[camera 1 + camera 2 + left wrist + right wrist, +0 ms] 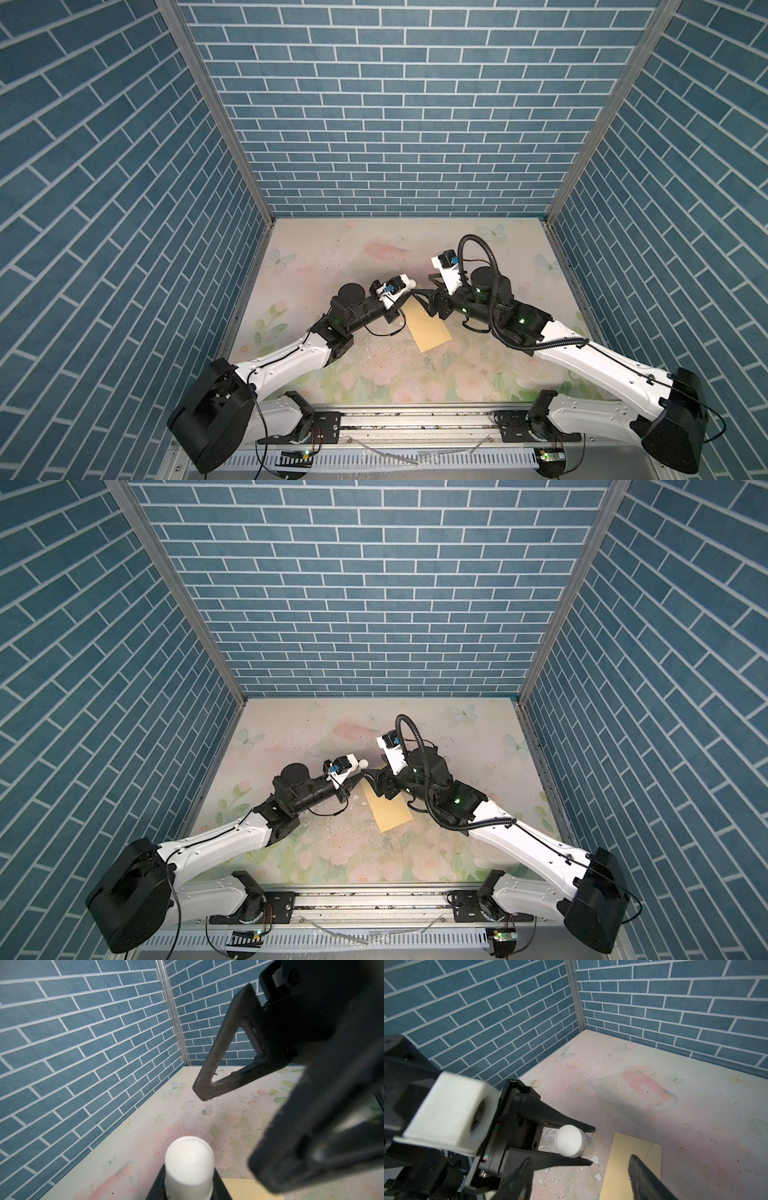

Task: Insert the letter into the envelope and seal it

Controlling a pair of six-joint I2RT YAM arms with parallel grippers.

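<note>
Bare surface [353, 249] all round. The envelope [430, 330] lies partly under the spread right jaws; left jaws pinch a white tube [569, 1144].

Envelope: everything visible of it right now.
The envelope is a plain pale-yellow paper rectangle lying flat on the floral table, near its middle and askew to its edges. The face that shows is unmarked; no flap or opening can be made out. The right gripper hangs open above its far end and hides that end in both top views; it does not touch it. Nothing lies on the visible part.
</note>
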